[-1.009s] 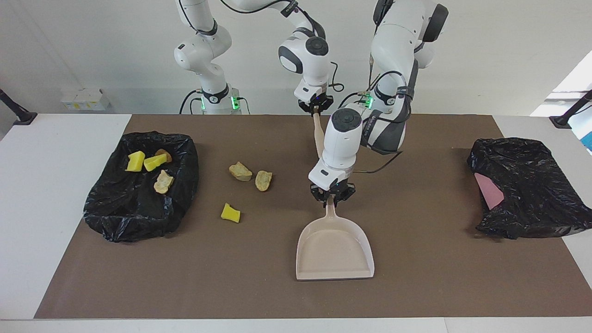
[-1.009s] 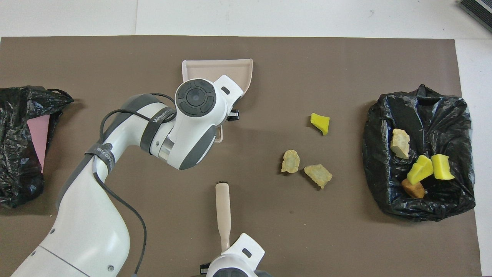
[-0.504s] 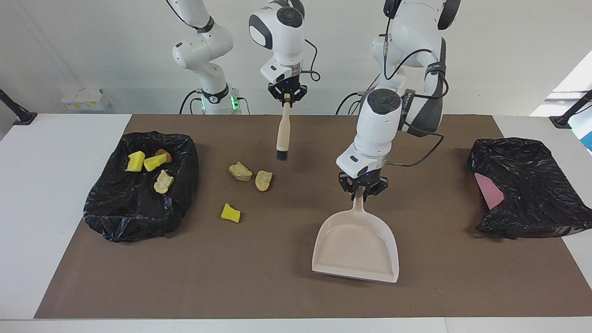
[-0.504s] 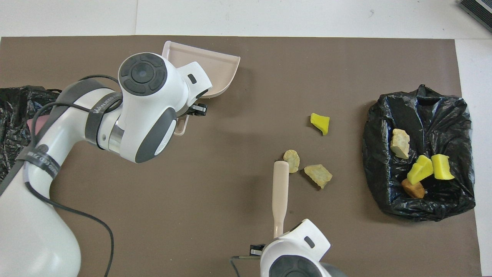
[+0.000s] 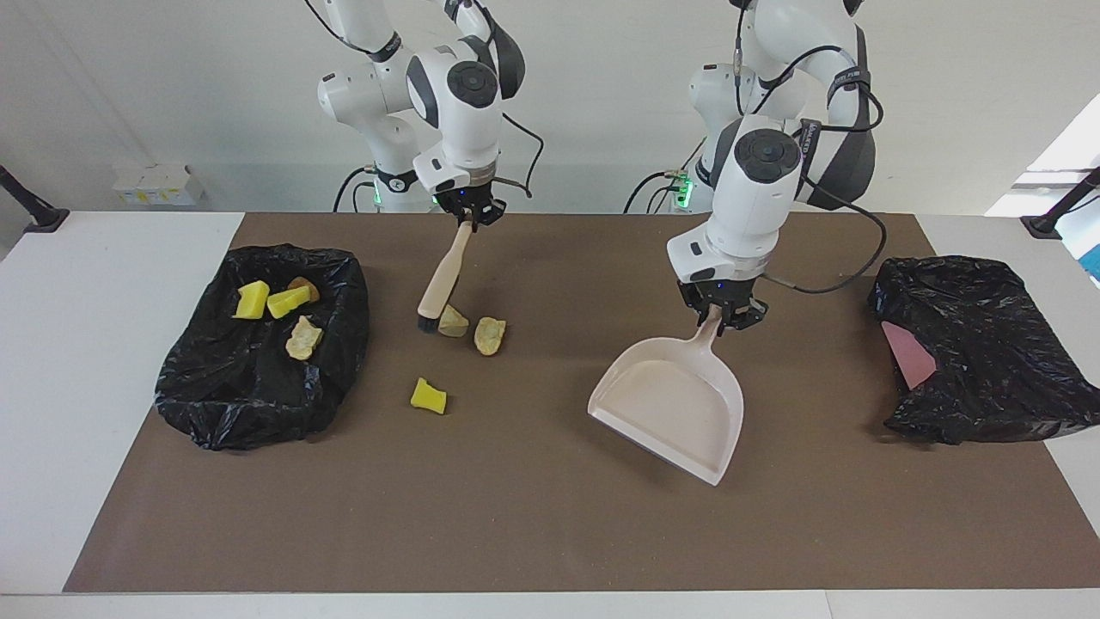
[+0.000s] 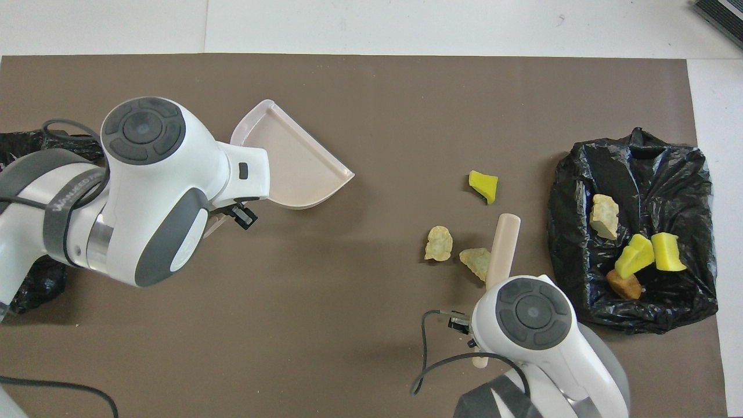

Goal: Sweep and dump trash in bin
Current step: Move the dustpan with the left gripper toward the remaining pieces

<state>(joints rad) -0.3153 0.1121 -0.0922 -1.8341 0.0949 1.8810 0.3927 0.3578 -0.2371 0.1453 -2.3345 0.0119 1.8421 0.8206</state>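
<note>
Three scraps of trash lie on the brown mat: two beige chunks (image 5: 489, 335) (image 6: 439, 243) and a yellow bit (image 5: 428, 396) (image 6: 483, 186). Several more scraps (image 5: 288, 301) sit in the black-lined bin (image 5: 206, 404) (image 6: 580, 174) at the right arm's end. My right gripper (image 5: 468, 217) is shut on the handle of a beige brush (image 5: 443, 279) (image 6: 502, 244), whose bristles hang low beside the beige chunk closest to the bin. My left gripper (image 5: 720, 316) is shut on the handle of the beige dustpan (image 5: 675, 404) (image 6: 290, 162), which is tilted with its mouth turned toward the scraps.
A second crumpled black bag (image 5: 971, 344) with a pink thing inside lies at the left arm's end of the mat. White table borders the mat (image 5: 533, 533) on three sides.
The left gripper carried the dustpan toward the left arm's end and turned its mouth toward the scraps. The right gripper swung the brush over to the bin side of the beige chunks.
</note>
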